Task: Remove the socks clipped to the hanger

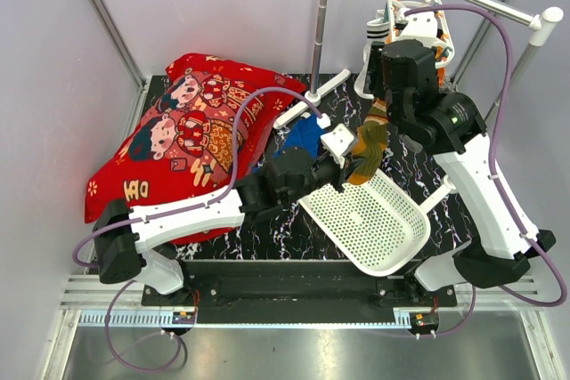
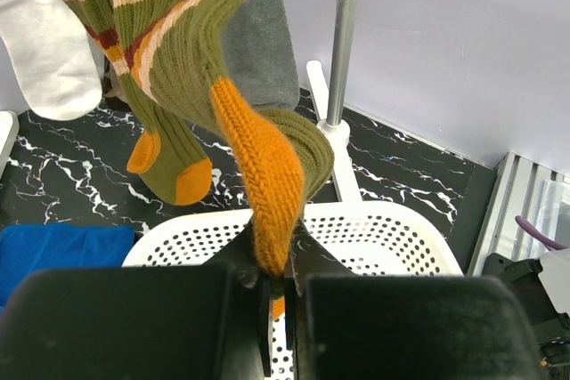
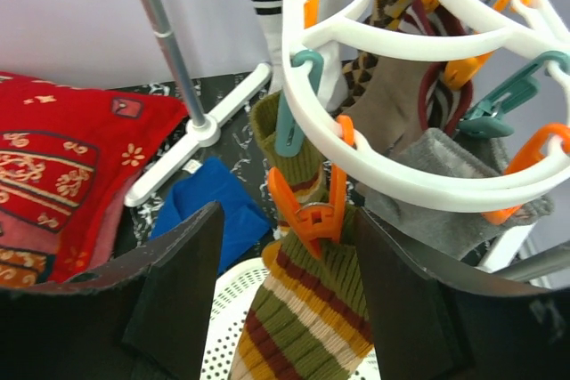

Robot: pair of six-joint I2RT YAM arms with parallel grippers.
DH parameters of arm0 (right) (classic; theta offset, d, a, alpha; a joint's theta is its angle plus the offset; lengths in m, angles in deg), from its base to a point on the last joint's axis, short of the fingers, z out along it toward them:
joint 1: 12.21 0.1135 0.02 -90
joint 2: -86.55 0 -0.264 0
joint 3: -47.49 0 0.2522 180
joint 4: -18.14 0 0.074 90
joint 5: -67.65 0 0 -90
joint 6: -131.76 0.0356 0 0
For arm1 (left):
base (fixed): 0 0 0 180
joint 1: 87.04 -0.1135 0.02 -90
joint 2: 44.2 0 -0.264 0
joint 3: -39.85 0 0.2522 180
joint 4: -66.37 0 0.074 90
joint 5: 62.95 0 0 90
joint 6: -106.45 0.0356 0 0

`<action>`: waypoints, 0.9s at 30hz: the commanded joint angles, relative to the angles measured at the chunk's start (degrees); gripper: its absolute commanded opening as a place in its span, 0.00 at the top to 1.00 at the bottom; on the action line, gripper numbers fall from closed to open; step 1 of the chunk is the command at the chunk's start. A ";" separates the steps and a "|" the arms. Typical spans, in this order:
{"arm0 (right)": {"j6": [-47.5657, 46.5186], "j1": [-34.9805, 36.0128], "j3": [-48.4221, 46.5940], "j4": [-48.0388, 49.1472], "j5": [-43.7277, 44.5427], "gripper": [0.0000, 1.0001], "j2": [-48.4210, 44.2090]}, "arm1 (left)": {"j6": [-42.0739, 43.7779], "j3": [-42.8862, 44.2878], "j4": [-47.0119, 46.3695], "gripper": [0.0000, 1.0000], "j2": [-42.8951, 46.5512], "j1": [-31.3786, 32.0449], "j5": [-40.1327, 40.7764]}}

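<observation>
The white ring hanger (image 1: pixel 419 2) hangs from the rail at the back right, and its rings with orange and teal pegs show in the right wrist view (image 3: pixel 419 180). An olive striped sock (image 3: pixel 303 327) hangs from an orange peg (image 3: pixel 312 211). My right gripper (image 3: pixel 289 264) is open, one finger on each side of that peg. My left gripper (image 2: pixel 283 260) is shut on the sock's orange toe (image 2: pixel 267 184) above the basket. A second olive sock (image 2: pixel 174 166), a grey sock (image 3: pixel 436 193), a white banded sock (image 3: pixel 312 6) and a brown checked sock (image 3: pixel 392 68) stay clipped.
A white perforated basket (image 1: pixel 419 220) lies below the hanger, in front of my left gripper (image 1: pixel 352 159). A blue cloth (image 1: pixel 303 135) lies beside it, a red cushion (image 1: pixel 187 131) at the left. The stand's pole (image 1: pixel 321 24) and white foot stand behind.
</observation>
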 commanded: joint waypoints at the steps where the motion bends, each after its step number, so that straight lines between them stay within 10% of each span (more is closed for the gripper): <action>1: -2.07 0.60 -1.41 1.33 6.05 0.34 -0.25 | 1.00 0.97 -3.44 1.00 2.89 0.63 1.55; 15: -7.52 0.60 5.18 10.83 3.33 0.62 -4.12 | 0.12 0.62 -3.71 1.00 3.15 0.80 1.90; 23: -8.66 0.60 5.09 11.62 3.77 0.94 -3.86 | 0.47 0.18 -3.71 1.00 3.85 0.80 2.78; 27: -6.39 0.60 5.09 10.48 3.24 0.75 -4.56 | 0.47 -0.35 -4.23 1.00 3.85 0.80 3.04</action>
